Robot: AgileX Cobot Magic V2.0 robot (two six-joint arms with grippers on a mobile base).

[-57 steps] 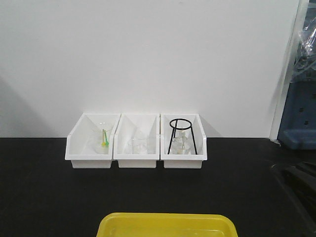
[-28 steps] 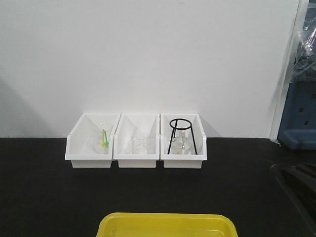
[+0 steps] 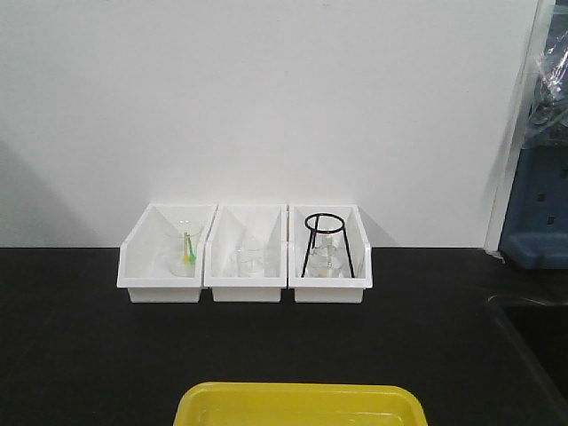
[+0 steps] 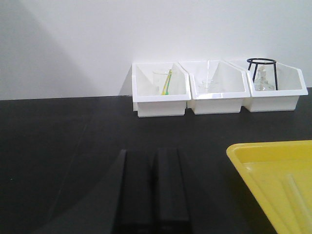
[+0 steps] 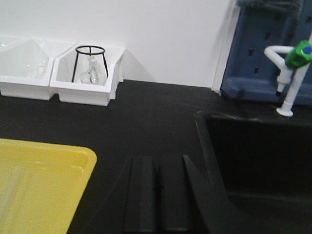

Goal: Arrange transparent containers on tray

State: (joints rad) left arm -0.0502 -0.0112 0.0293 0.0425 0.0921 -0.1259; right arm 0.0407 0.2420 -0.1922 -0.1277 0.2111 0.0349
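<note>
The yellow tray (image 3: 300, 404) sits at the near edge of the black bench. It shows at the right of the left wrist view (image 4: 253, 161) and at the left of the right wrist view (image 5: 58, 165). A faint clear test tube (image 4: 295, 191) lies on the tray floor, and a pale tube-like streak (image 5: 10, 192) shows there too. My left gripper (image 4: 153, 155) is shut and empty, low over the bench left of the tray. My right gripper (image 5: 156, 161) is shut and empty, just right of the tray. Neither gripper shows in the front view.
Three white bins (image 3: 244, 253) stand against the back wall, holding glassware and a black wire tripod (image 3: 325, 240). A sunken black sink (image 5: 253, 156) lies right of my right gripper, with a white tap with a green knob (image 5: 292, 78) behind it.
The dark arm shape at the right edge of the front view has drawn back out of sight. Tray and bins have not moved.
</note>
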